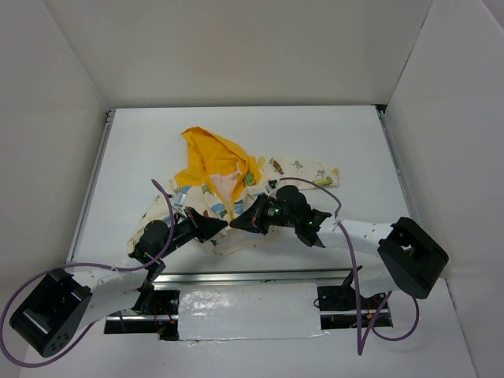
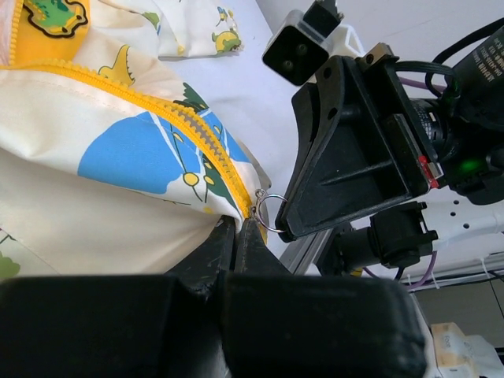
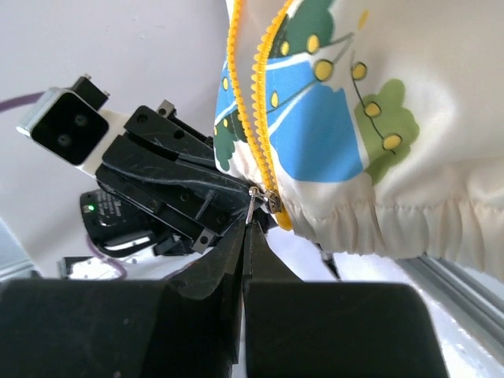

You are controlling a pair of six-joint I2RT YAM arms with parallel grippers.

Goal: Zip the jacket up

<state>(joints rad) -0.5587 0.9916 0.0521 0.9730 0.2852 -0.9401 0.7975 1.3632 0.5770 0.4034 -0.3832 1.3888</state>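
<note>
Holding the zipper pull (image 3: pixel 252 206); jacket (image 2: pixel 94 205) not yet zipped.
Left pincer (image 2: pixel 236 230) is clamped on the jacket hem. Right pincer (image 3: pixel 246 228), tip to tip with it, pinches the zipper pull, which probably needs drawing up the zipper (image 2: pixel 197 138) next.

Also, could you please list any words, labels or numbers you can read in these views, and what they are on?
No text can be read.
White print on the right arm's motor: too blurred to read.
Prints on the jacket: cartoon pictures only, no words.
</note>
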